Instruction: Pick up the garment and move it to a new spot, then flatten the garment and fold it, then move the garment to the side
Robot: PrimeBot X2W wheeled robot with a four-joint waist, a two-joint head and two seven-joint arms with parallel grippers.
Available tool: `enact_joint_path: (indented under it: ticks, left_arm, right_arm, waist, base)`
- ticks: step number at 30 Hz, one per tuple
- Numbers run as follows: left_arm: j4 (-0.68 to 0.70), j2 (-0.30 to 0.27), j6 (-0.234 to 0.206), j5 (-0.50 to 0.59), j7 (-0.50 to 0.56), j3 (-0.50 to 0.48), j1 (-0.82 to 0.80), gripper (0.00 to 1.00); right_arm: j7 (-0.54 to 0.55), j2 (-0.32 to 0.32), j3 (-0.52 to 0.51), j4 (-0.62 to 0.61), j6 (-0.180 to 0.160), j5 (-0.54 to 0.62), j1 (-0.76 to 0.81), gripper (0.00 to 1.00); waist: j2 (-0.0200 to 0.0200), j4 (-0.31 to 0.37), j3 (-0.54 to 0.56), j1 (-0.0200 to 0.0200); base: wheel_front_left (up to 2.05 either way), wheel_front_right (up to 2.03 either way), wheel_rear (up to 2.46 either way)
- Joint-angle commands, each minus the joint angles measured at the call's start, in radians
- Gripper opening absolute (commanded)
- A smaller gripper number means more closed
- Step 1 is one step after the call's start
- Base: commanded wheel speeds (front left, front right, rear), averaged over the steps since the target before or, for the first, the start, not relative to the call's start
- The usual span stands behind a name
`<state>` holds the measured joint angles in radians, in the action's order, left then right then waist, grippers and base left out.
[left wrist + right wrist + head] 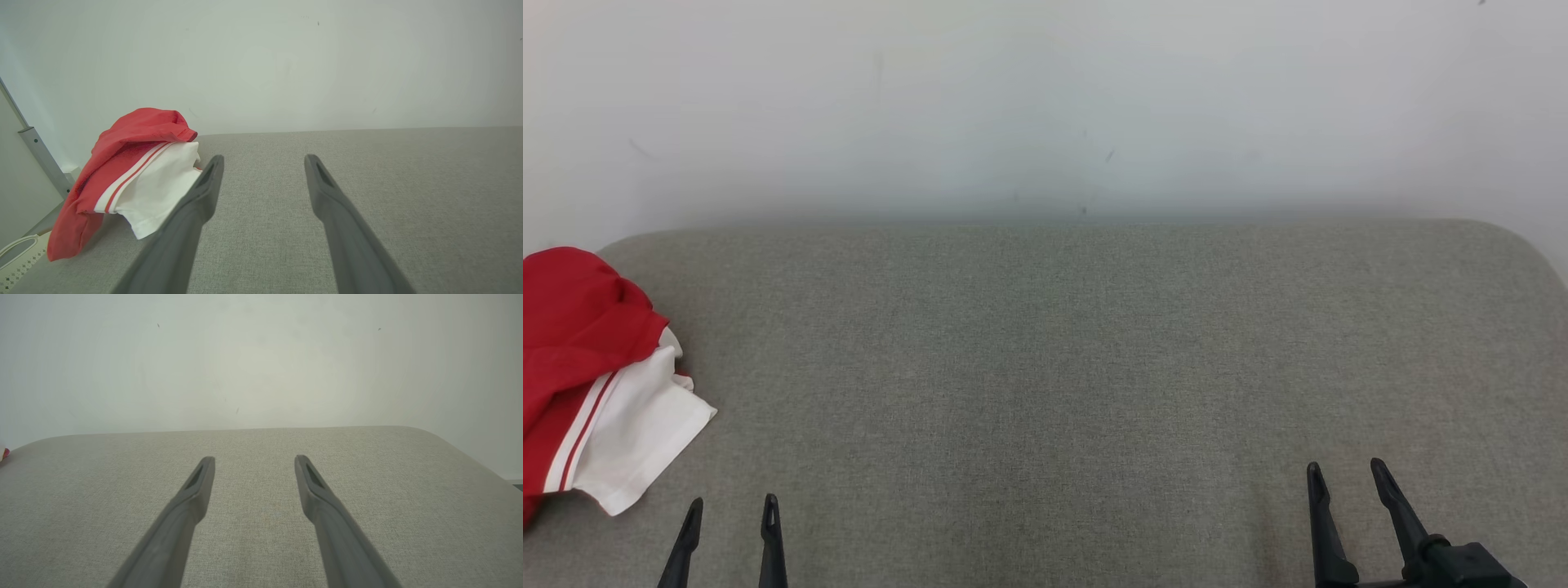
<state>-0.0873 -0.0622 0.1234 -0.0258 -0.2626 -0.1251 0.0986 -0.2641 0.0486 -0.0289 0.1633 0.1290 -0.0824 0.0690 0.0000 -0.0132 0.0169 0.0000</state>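
Note:
A red and white garment (592, 384) lies bunched at the far left edge of the grey padded surface (1054, 359), partly hanging over that edge. In the left wrist view the garment (130, 179) sits ahead and to the left of my fingers. My left gripper (732, 508) stands open at the lower left, just right of the garment and apart from it, with nothing between its fingers. My right gripper (1347, 472) is open at the lower right, far from the garment, over bare fabric. A sliver of red garment (4, 453) shows at the right wrist view's left edge.
A pale wall (1045, 106) rises directly behind the surface. The surface has rounded far corners (429, 435). A grey metal post (43, 159) and a white perforated object (16, 253) lie beyond the left edge.

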Motion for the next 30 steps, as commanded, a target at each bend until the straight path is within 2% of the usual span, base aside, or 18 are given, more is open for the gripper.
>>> enact_joint_path:
  ticks: [1, 30]
  left_arm:
    - [0.003, 0.001, 0.002, 0.005, -0.003, -0.003, 0.006, 1.00]
    - [-0.005, 0.008, 0.006, 0.011, -0.003, 0.001, -0.003, 1.00]
  right_arm:
    - [-0.001, 0.003, -0.004, -0.001, 0.003, -0.004, 0.017, 1.00]
    - [-0.001, 0.003, -0.016, 0.006, 0.003, -0.014, 0.010, 1.00]
  waist:
    - [0.0000, 0.001, 0.000, 0.0000]
    - [0.0000, 0.006, -0.004, 0.0000]
  base:
    - [0.00, 0.00, 0.00]
    - [0.00, 0.00, 0.00]
